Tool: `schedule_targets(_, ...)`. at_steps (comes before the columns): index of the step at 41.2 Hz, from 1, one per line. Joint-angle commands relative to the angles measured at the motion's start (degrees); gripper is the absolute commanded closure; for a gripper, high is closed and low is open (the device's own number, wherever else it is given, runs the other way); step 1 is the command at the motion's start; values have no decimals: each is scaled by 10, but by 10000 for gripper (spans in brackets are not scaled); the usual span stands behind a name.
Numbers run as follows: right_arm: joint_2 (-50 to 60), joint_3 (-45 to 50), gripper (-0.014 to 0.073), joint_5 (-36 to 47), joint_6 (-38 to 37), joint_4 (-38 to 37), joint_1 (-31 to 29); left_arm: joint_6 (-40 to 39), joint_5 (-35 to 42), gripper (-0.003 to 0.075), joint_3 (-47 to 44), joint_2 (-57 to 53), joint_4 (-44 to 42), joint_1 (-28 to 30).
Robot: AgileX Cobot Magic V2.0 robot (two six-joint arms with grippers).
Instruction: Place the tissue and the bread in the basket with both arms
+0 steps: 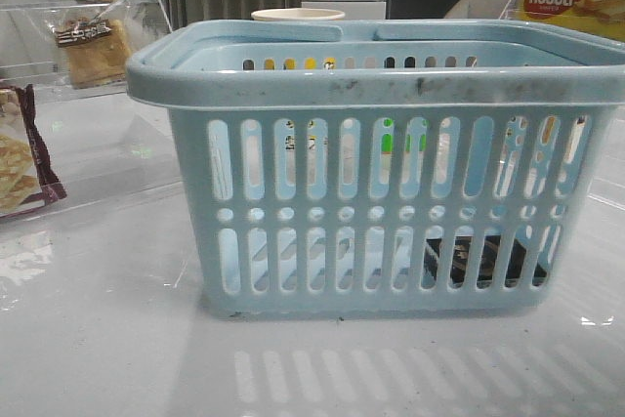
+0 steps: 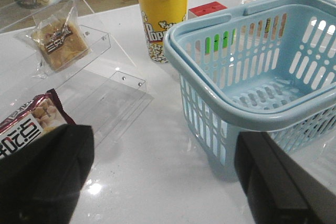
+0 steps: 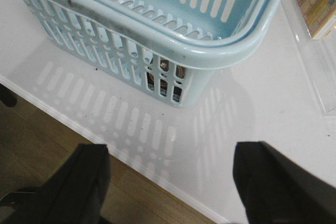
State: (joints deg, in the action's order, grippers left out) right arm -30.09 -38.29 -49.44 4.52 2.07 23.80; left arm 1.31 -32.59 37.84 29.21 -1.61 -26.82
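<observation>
Front view, basket: the basket [image 1: 376, 212] stands on the tabletop [image 1: 107, 339], filling most of the frame.
Front view, tissue: the tissue [image 1: 479, 259], a dark flat packet, shows through the lower slots at the basket's right end; it lies on the basket floor.
Front view, bread: the bread [image 1: 93, 46] sits on a clear stand [image 1: 117, 158] at far left, well apart from the basket.
Front view, tools: neither in sight.
Left wrist view, left tool: the left tool [image 2: 168, 182] is spread wide, nothing between its fingers; it hangs over bare tabletop beside the basket's corner.
Left wrist view, surroundings: bread on the stand, a popcorn cup [image 2: 161, 17] just behind the basket, a maroon-edged cracker packet [image 2: 29, 124] near the tool.
Right wrist view, right tool: the right tool [image 3: 170, 187] is spread, empty, over the tabletop edge near the basket corner where the tissue shows.
Progress: tissue step looks done; the bread is left, likely the left arm's job.
</observation>
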Motion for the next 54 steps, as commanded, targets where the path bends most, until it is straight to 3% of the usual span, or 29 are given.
schedule_targets(1, -2, -15, 4, 35, 6, -6, -1, -1, 64, 121, 17, 5, 11, -5)
schedule_targets(14, -2, -15, 4, 35, 6, -6, -1, -1, 89, 121, 20, 26, 11, -5)
schedule_targets(31, -2, -15, 4, 35, 6, -6, -1, -13, -44, 115, 124, 222, -70, 1)
schedule_targets(43, -2, -15, 4, 35, 6, -6, -1, -17, -43, 117, 177, 314, -78, 124)
schedule_targets(54, -2, -15, 4, 35, 6, -6, -1, -17, -10, 117, 214, 365, -19, 261)
